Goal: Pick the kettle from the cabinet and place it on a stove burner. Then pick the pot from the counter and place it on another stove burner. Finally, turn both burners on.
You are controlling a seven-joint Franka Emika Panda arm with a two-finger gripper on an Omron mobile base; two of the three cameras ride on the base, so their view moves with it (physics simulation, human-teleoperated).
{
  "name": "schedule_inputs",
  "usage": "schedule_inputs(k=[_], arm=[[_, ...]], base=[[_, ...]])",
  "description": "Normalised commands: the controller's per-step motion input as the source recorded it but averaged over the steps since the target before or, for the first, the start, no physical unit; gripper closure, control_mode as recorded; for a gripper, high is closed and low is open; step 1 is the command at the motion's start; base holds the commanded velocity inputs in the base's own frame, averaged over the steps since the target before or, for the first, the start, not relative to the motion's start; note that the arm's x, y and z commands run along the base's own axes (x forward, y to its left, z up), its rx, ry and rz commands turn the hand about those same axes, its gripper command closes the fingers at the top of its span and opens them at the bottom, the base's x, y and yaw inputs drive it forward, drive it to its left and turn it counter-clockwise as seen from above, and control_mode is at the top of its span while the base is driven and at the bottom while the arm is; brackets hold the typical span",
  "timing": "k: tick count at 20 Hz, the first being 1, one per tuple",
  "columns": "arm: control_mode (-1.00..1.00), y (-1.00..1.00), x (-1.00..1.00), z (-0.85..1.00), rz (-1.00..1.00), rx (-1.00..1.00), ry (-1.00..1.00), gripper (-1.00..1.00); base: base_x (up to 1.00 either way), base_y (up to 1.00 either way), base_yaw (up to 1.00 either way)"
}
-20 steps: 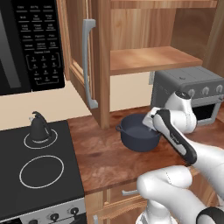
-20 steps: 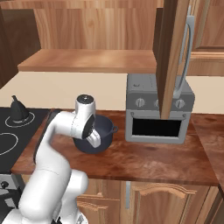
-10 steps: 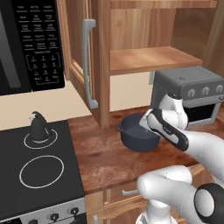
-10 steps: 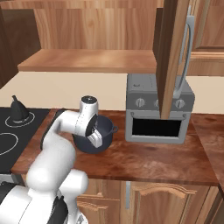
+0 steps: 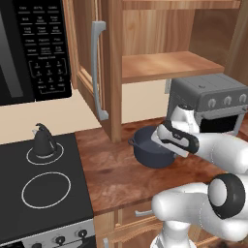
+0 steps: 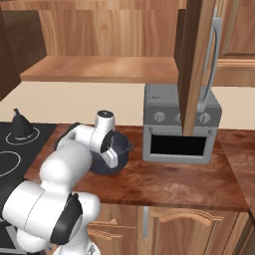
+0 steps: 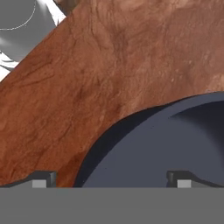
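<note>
Pot (image 5: 154,152) sits on the counter (image 5: 116,172) at centre right of the left base view, directly beneath the gripper (image 7: 112,177). In the hand view its rim crosses between the wide-apart, empty fingertips, one outside, one over the bowl. Kettle (image 5: 43,140) stands on a burner (image 5: 44,153) at far left.

Glossy white rounded arm (image 5: 213,150), dark joints, small dark pincer (image 7: 109,178) fingertips (image 7: 177,178).

White arm bent low, fingers (image 7: 43,178) spread wide, empty
</note>
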Motion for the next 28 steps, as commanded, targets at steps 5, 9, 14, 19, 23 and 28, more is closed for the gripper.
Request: schedule_inputs(k=[5, 9, 14, 19, 23, 28], arm=[[-1.0, 0.0, 0.05, -0.21, -0.03, 0.0, 0.07, -1.0], [-1.0, 0.0, 0.03, -0.23, -0.01, 0.0, 0.06, -1.0], [-1.0, 0.0, 0.04, -0.25, 0.0, 0.0, 0.04, 1.0], [-1.0, 0.0, 0.0, -0.11, 0.0, 0.0, 0.02, 1.0], [-1.0, 0.0, -0.01, -0.13, 0.0, 0.0, 0.0, 1.0], [-1.0, 0.0, -0.14, 0.0, 0.0, 0.02, -0.06, 1.0]], base=[[0.0, 0.0, 0.0], [0.0, 0.0, 0.0], [0.0, 0.0, 0.0], [0.0, 0.0, 0.0], [0.0, 0.0, 0.0], [0.0, 0.0, 0.0]])
